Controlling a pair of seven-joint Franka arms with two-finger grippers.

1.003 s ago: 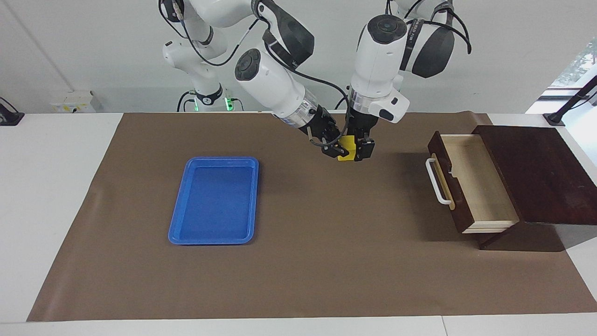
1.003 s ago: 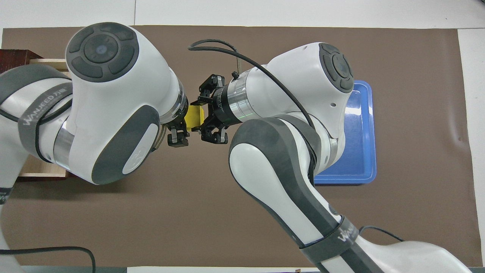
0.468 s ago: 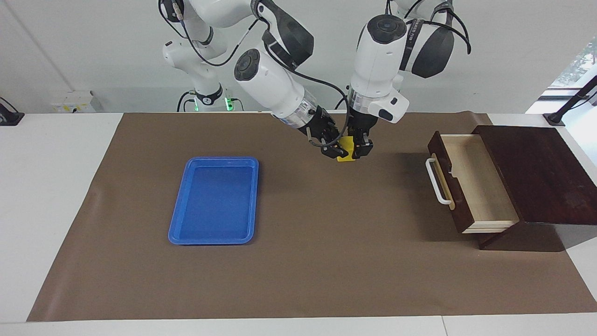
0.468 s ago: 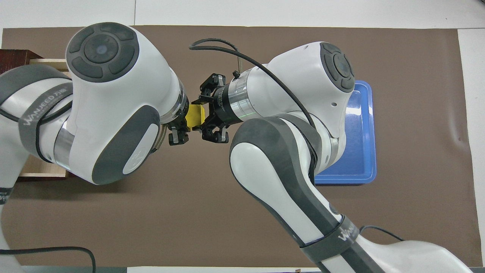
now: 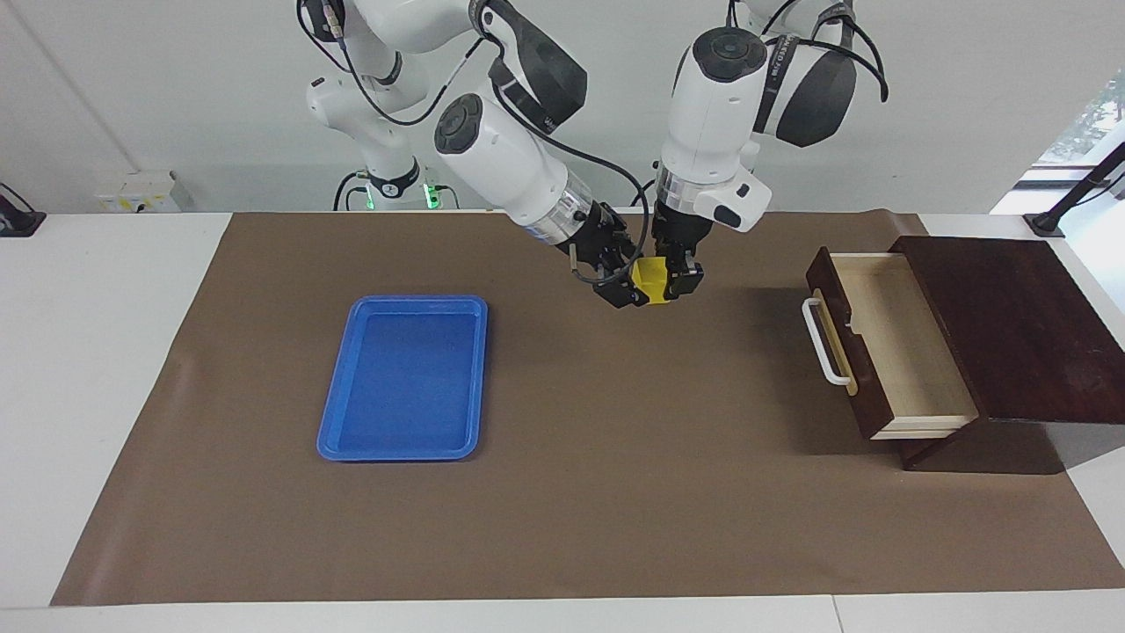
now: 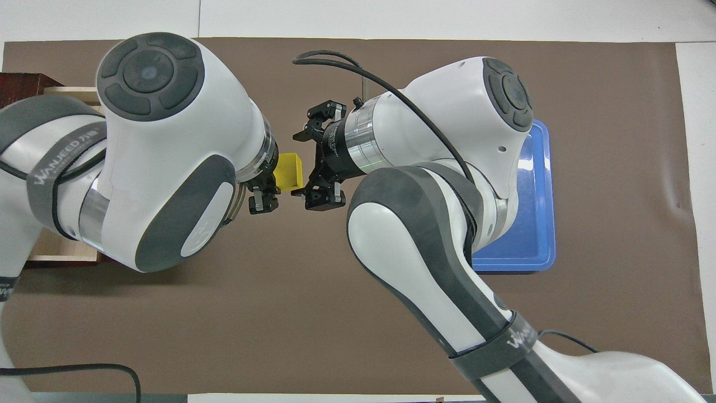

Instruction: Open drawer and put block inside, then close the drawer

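Note:
The small yellow block (image 5: 651,280) hangs in the air over the mat, between the blue tray and the drawer. My left gripper (image 5: 671,283) comes down from above and is shut on the block. My right gripper (image 5: 624,287) is open right beside the block, with its fingers apart from it. In the overhead view the block (image 6: 288,170) shows between my left gripper (image 6: 268,187) and my open right gripper (image 6: 302,165). The dark brown drawer (image 5: 896,343) stands pulled out of its cabinet (image 5: 1011,325), white handle (image 5: 822,343) toward the tray. Its pale interior holds nothing.
A blue plastic tray (image 5: 352,387) lies on the brown mat (image 5: 615,492) toward the right arm's end, with nothing in it. It also shows in the overhead view (image 6: 537,224). The cabinet stands at the left arm's end of the table.
My right gripper has opened, let go of the block and drawn back a little toward the tray. My left gripper keeps the block and has stayed in place; the block now sits tilted.

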